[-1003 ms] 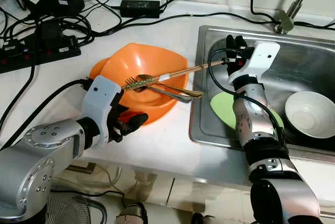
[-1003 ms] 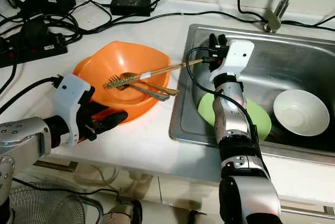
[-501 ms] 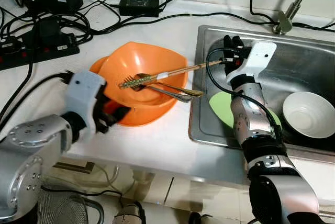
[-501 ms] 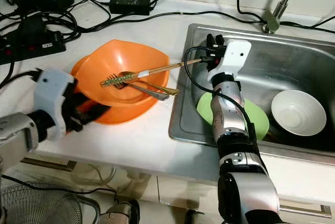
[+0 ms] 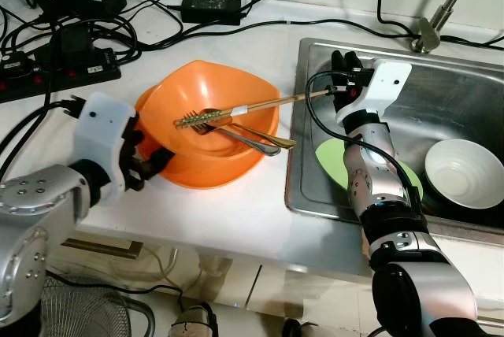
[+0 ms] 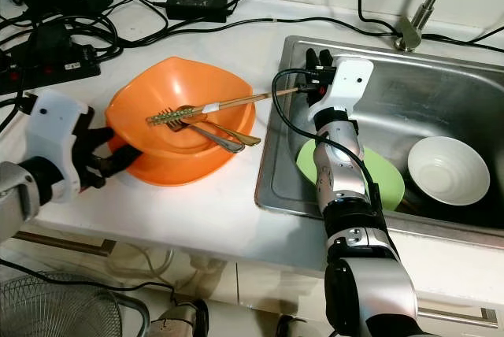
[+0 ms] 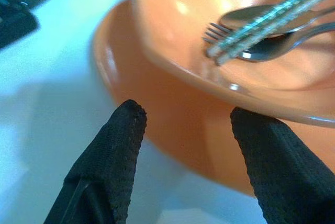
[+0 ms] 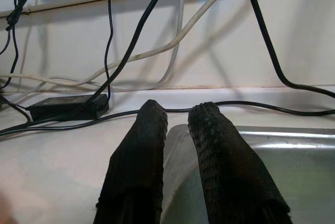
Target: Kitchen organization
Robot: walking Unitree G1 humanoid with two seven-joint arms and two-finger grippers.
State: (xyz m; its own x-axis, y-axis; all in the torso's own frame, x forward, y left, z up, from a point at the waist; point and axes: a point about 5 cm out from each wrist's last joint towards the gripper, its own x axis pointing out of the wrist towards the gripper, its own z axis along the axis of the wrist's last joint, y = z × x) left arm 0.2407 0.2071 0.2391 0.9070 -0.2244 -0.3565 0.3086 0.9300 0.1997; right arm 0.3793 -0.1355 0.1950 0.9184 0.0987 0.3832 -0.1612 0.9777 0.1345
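Orange plastic bowls (image 5: 206, 109), stacked on the white counter (image 5: 236, 219) with a fork, spoon and chopsticks (image 5: 236, 110) inside, are flanked by the open left gripper (image 7: 188, 145), while the right gripper (image 5: 342, 61), nearly closed and gripping the chopsticks' end, is held above the steel sink (image 5: 465, 101), where a white bowl (image 5: 465, 172) and green plate (image 5: 335, 160) are left unsorted.

Orange bowl (image 6: 183, 128) holds fork, spoon, chopsticks (image 6: 236, 101) — right gripper (image 6: 316, 60) grips their end

Power strip (image 5: 59, 75); adapter (image 5: 209, 11); probably fan (image 5: 87, 315)
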